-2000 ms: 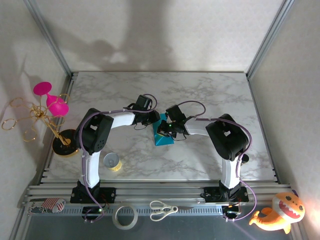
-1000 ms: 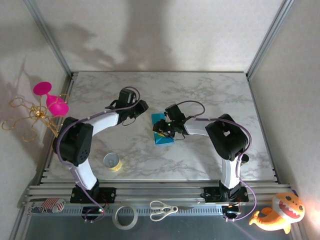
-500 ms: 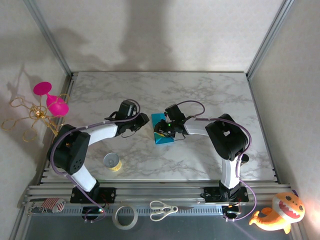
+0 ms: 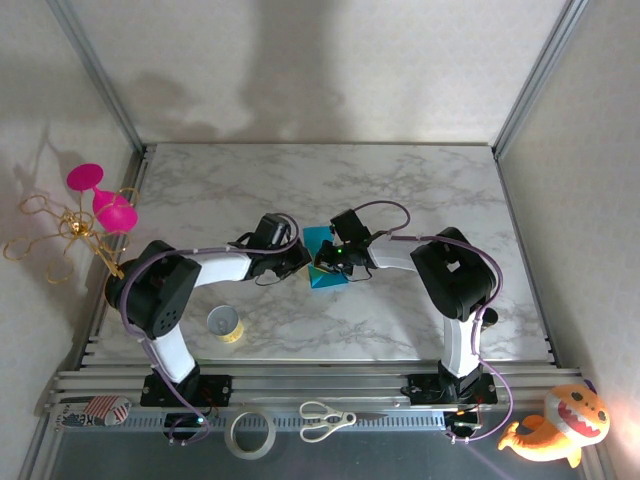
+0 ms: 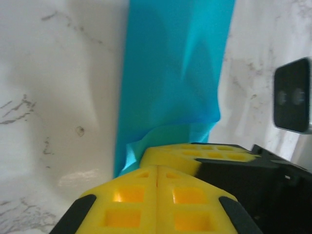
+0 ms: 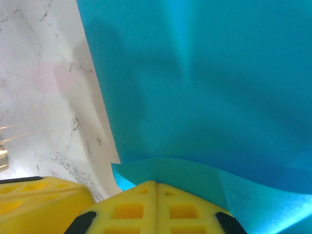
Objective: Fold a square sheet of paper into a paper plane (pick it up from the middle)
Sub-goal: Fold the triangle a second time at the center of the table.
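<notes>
The teal-blue sheet of paper [image 4: 326, 278] lies folded on the marble table [image 4: 400, 190], between the two arms; no finished paper plane shape shows. In the left wrist view it is a long strip [image 5: 170, 73] with its near edge curled up. My left gripper [image 4: 298, 262] [image 5: 156, 168] is shut, its tips at that curled edge. My right gripper [image 4: 322, 262] [image 6: 156, 184] is shut too, its tips against a raised flap of the paper [image 6: 204, 73]. Whether either pinches paper I cannot tell. The two grippers nearly touch; the right one's yellow finger [image 5: 195, 151] sits just beyond my left tips.
A small yellow and silver can stands near the left arm's base. A pink and gold ornament stand [image 4: 100, 215] is at the left edge. Scissors [image 4: 325, 420], a tape ring [image 4: 250, 433] and an orange plush toy [image 4: 565, 422] lie on the front rail.
The left arm has swung from the left back to the paper's left edge. Both grippers have closed. The right arm stayed over the paper.
</notes>
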